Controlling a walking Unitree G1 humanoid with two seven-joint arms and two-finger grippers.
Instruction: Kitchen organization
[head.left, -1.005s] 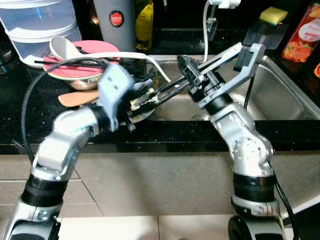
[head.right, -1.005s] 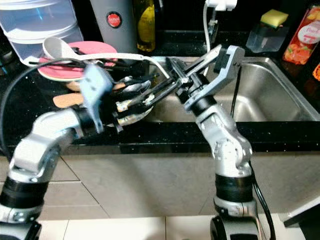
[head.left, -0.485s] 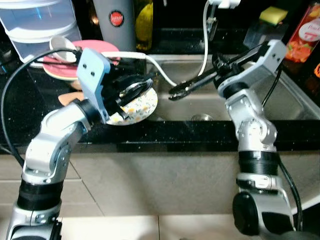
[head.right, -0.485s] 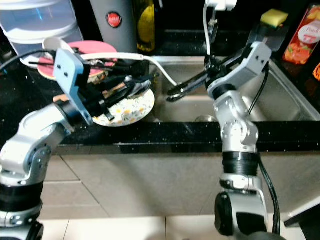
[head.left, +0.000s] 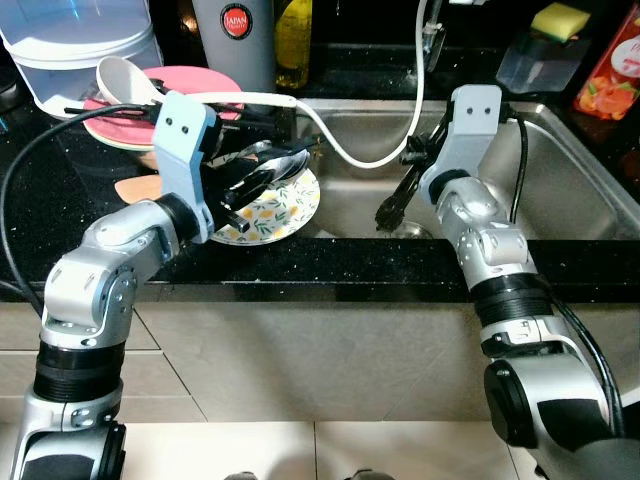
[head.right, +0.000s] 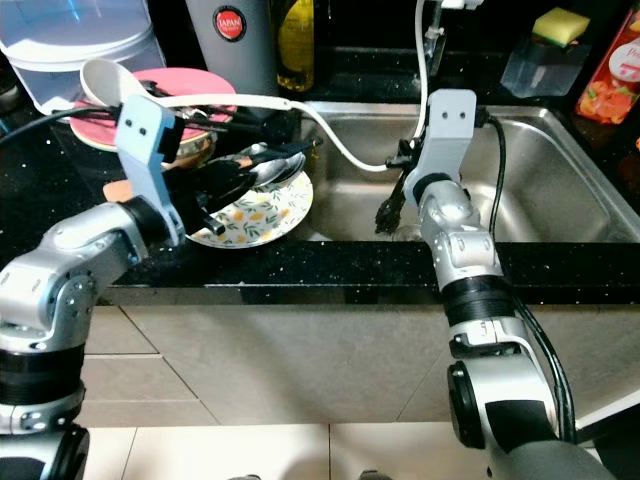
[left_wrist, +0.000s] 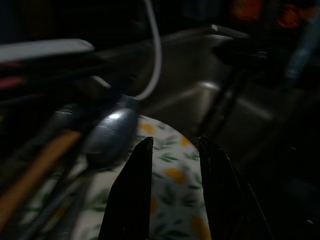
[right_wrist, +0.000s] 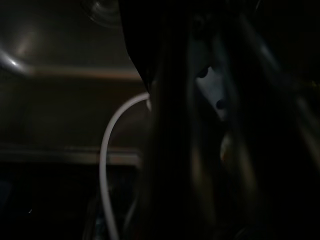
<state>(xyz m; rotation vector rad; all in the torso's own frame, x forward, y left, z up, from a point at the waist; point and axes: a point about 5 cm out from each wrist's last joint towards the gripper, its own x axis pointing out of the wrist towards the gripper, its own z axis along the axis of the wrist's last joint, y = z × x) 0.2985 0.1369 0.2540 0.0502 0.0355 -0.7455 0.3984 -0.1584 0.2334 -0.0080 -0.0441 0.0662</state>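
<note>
One floral plate (head.left: 283, 205), one pink plate (head.left: 195, 82), one sponge (head.left: 560, 18)

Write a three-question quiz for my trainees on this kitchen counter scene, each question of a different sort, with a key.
1. True or false: the patterned plate lies inside the sink.
2. Multiple choice: where does the right gripper point? A. up at the tap; B. down into the sink; C. at the pink plate.
3. Fill in: a white ______ curves from the counter over the sink's edge.

Key:
1. False. It rests on the black counter beside the sink, under the left gripper.
2. B.
3. Hose.
</note>
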